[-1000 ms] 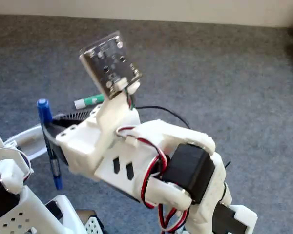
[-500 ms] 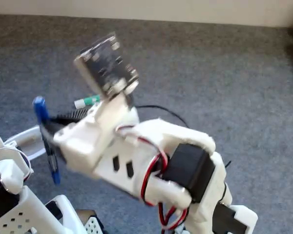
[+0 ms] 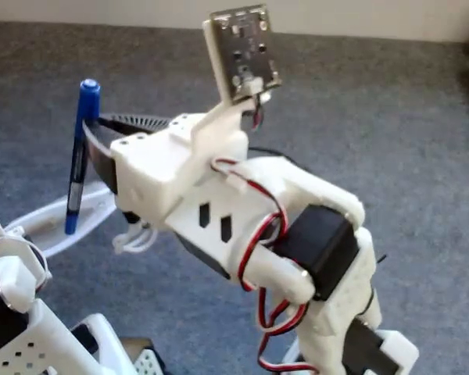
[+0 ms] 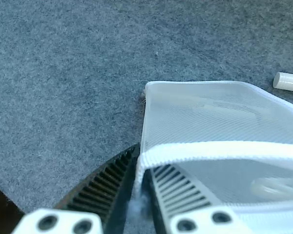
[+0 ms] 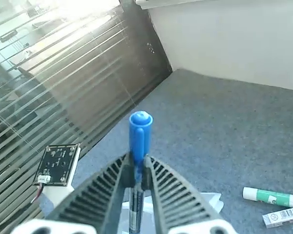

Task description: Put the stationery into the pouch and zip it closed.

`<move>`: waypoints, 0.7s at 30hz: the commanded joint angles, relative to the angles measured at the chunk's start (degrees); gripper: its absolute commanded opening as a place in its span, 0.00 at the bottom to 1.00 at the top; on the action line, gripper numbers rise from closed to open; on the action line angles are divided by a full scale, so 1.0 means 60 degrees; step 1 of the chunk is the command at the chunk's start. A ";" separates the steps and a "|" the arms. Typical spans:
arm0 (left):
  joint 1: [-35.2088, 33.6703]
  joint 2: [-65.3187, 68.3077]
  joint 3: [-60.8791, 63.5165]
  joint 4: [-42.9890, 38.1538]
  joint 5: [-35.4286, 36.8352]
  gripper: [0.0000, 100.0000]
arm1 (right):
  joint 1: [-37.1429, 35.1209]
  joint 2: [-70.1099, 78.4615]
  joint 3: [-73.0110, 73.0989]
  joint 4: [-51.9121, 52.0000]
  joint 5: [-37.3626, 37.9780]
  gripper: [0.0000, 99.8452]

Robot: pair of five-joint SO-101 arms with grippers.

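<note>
A blue pen (image 5: 138, 139) stands nearly upright in my right gripper (image 5: 136, 163), which is shut on its barrel. From above, the pen (image 3: 78, 156) and right gripper (image 3: 94, 152) hang over the white mesh pouch (image 3: 59, 223) at the left. My left gripper (image 4: 139, 168) is shut on the pouch's (image 4: 210, 114) rim, holding its mouth apart. A green-and-white glue stick (image 4: 289, 81) lies on the carpet past the pouch. The glue stick (image 5: 270, 197) also lies beside a small white labelled item (image 5: 282, 216).
Grey carpet (image 3: 391, 133) covers the whole surface. The right arm's white body (image 3: 250, 234) with its red and black wires takes up the middle of the high view. The left arm's base (image 3: 16, 312) sits at the lower left. A light wall (image 3: 336, 16) borders the far side.
The right arm has risen and swung away from the camera with the pen, which now stands higher and more upright. The glue stick is now hidden in the high view.
</note>
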 commanded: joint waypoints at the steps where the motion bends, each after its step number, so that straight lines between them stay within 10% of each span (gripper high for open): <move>1: -0.0022 0.0168 -0.0051 -0.0044 -0.0059 0.01 | 0.0125 -0.0315 0.0974 -0.0974 -0.0103 0.00; 21: -0.0022 0.0168 -0.0051 -0.0044 -0.0059 0.01 | 0.0081 -0.1326 0.4930 -0.3934 0.0308 0.00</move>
